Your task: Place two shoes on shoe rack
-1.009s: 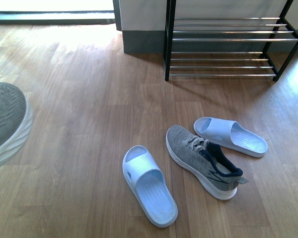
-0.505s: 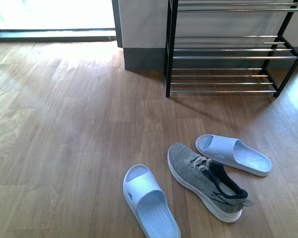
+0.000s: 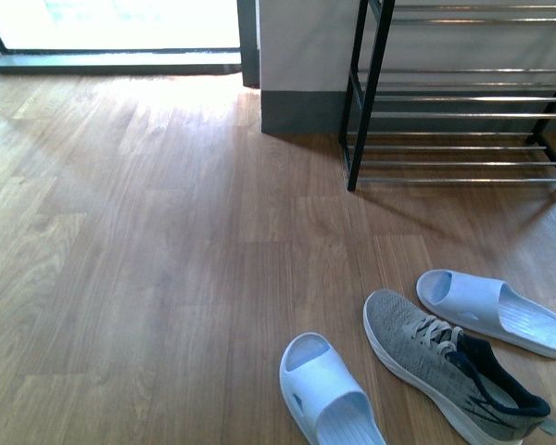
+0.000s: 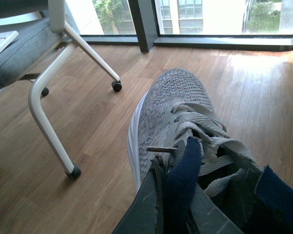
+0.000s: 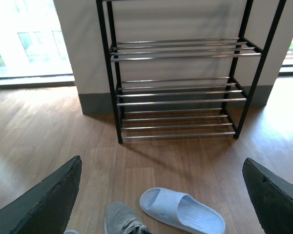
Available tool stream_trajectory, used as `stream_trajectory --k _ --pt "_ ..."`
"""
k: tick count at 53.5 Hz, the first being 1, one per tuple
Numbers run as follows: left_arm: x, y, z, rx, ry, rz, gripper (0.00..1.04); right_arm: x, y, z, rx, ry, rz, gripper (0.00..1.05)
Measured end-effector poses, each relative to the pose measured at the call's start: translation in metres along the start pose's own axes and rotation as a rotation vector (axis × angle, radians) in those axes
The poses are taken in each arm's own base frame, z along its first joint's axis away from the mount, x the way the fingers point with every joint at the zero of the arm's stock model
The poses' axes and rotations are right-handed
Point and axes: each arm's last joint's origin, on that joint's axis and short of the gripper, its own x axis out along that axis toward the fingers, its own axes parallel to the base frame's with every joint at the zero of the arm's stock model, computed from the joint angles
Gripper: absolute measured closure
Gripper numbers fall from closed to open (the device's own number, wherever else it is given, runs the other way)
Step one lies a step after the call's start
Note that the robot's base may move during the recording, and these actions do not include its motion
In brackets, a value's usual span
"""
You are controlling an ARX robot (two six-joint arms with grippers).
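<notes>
My left hand [image 4: 178, 195] is clamped on one sneaker [image 4: 171, 107] by its collar. My right hand [image 5: 161, 160] gapes wide, empty. The other sneaker [image 3: 445, 371] lies on the floor near the rack [image 3: 370, 93]. I'd carry mine level and land it sole-down.

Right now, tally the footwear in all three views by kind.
Sneakers: 2, one of them in the left gripper
Slides: 2
Total: 4
</notes>
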Motion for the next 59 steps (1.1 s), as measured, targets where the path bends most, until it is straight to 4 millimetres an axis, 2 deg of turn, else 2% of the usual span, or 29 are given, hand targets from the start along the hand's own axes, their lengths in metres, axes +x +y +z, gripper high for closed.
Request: stream_trajectory --k 10,19,25,28,33,36,37,41,43,47,56,59 --pt "0.0 0.0 0.0 0.0 0.0 -0.009 1.03 0.001 0.006 -0.003 0.014 0.038 0.059 0.09" --pt "0.0 0.0 0.0 0.0 0.0 -0.008 1.03 0.015 0.014 -0.001 -0.043 0.069 0.114 0.09" --pt "0.0 0.0 0.0 0.0 0.0 -0.008 1.03 0.037 0.014 0.003 -0.103 0.079 0.111 0.09" --pt "0.0 0.0 0.0 0.0 0.0 -0.008 1.03 0.055 0.013 0.006 -0.131 0.09 0.111 0.09" --pt "0.0 0.0 0.0 0.0 0.0 -0.008 1.03 0.095 0.013 0.003 -0.204 0.121 0.118 0.09" --pt "0.0 0.0 0.0 0.0 0.0 -0.008 1.03 0.132 0.014 -0.018 -0.285 0.206 0.113 0.09" --pt "0.0 0.0 0.0 0.0 0.0 -0.008 1.03 0.144 0.014 -0.031 -0.315 0.264 0.122 0.09" --pt "0.0 0.0 0.0 0.0 0.0 -0.008 1.03 0.17 0.012 -0.084 -0.396 0.494 0.182 0.09" --pt "0.0 0.0 0.0 0.0 0.0 -0.008 1.03 0.176 0.011 -0.108 -0.419 0.594 0.216 0.09" --pt "0.0 0.0 0.0 0.0 0.0 -0.008 1.03 0.182 0.01 -0.141 -0.473 0.702 0.264 0.09" --pt "0.0 0.0 0.0 0.0 0.0 -0.008 1.03 0.198 0.012 -0.187 -0.559 0.784 0.32 0.09" --pt "0.0 0.0 0.0 0.0 0.0 -0.008 1.03 0.199 0.012 -0.197 -0.563 0.814 0.342 0.09"
